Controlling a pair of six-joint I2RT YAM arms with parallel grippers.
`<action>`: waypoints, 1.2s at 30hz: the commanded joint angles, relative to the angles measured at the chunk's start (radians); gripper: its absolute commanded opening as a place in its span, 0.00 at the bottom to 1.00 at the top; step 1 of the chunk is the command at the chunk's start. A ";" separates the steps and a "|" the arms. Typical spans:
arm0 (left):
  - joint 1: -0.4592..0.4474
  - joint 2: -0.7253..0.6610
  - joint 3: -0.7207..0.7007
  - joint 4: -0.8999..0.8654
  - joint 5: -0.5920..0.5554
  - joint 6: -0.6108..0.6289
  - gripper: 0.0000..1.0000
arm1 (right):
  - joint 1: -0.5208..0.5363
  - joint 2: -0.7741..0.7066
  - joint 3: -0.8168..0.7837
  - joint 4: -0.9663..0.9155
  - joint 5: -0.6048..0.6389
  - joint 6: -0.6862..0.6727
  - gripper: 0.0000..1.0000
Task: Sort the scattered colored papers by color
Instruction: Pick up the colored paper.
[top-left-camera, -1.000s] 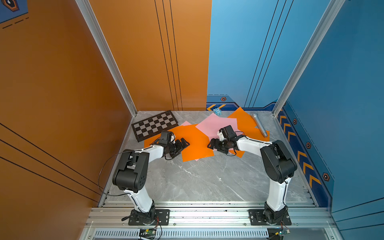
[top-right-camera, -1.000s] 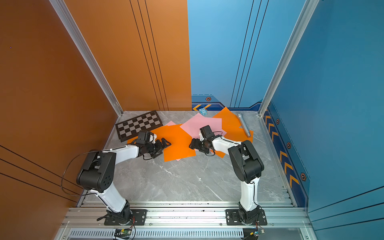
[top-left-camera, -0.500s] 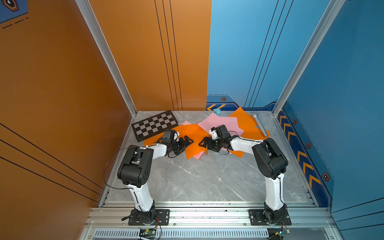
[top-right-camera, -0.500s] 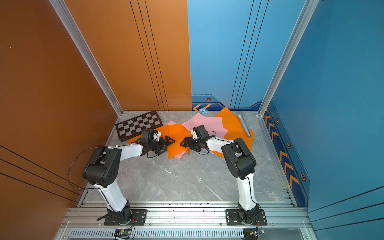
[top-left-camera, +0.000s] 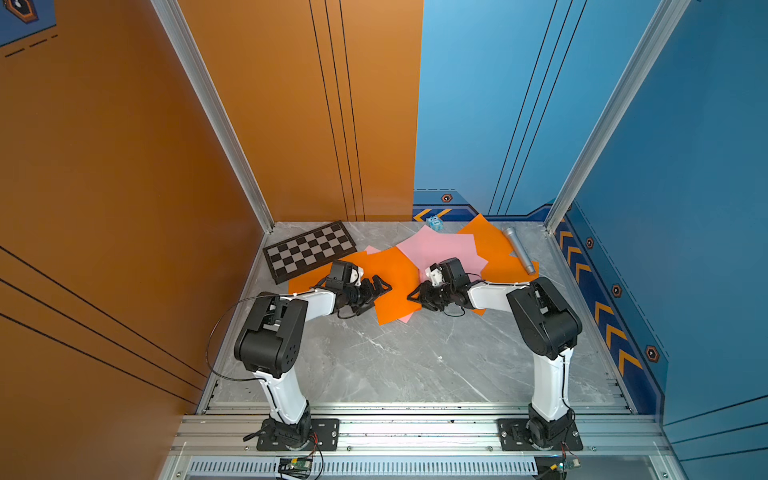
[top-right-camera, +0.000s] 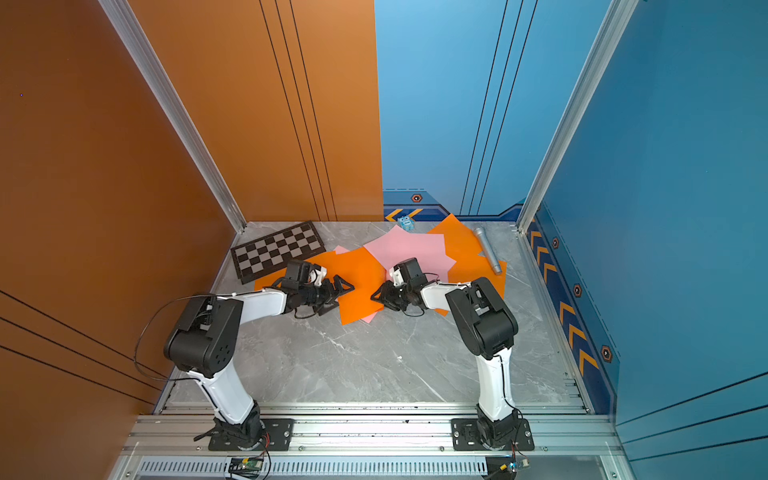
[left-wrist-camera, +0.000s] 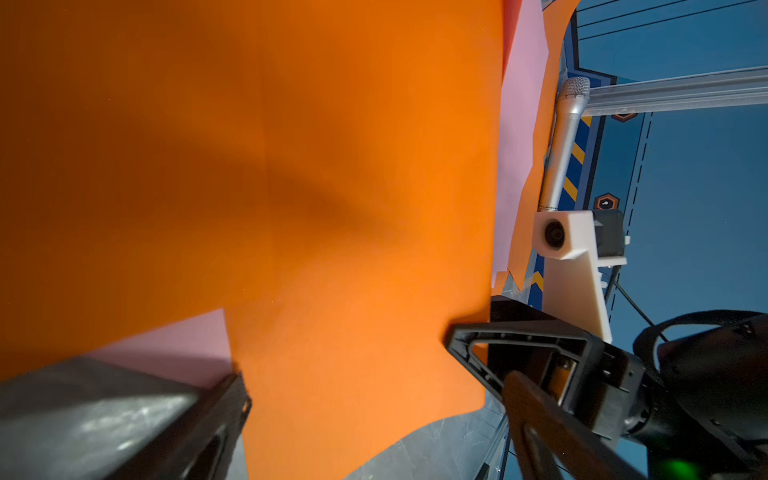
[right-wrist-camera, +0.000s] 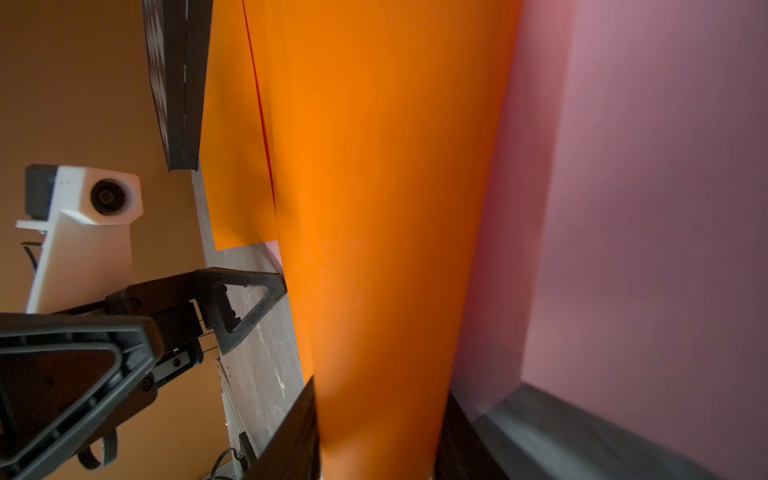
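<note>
Hands flank the top orange paper.
My left hand is released; my right hand straddles its edge, whether clenched I cannot tell; the near corner points to the desk's front edge.

1. Chessboard lies at 11 o'clock on the table
2. Papers overlap from centre toward 1 o'clock, beside it
3. Microphone lies along their 2 o'clock edge
4. Toy sits at 12 o'clock, behind them
5. Left gripper, right gripper flank the nearest sheet

Overhead stereo pair; close wrist views
</note>
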 joint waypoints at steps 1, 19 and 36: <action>-0.009 0.010 -0.049 -0.141 -0.014 -0.015 1.00 | -0.009 -0.068 -0.017 -0.092 0.019 -0.034 0.40; -0.039 -0.056 -0.038 -0.029 0.052 -0.124 0.99 | -0.042 -0.292 -0.064 -0.231 0.030 -0.127 0.19; -0.065 -0.100 -0.136 0.111 0.081 -0.279 0.98 | -0.086 -0.394 -0.097 -0.186 0.033 -0.094 0.18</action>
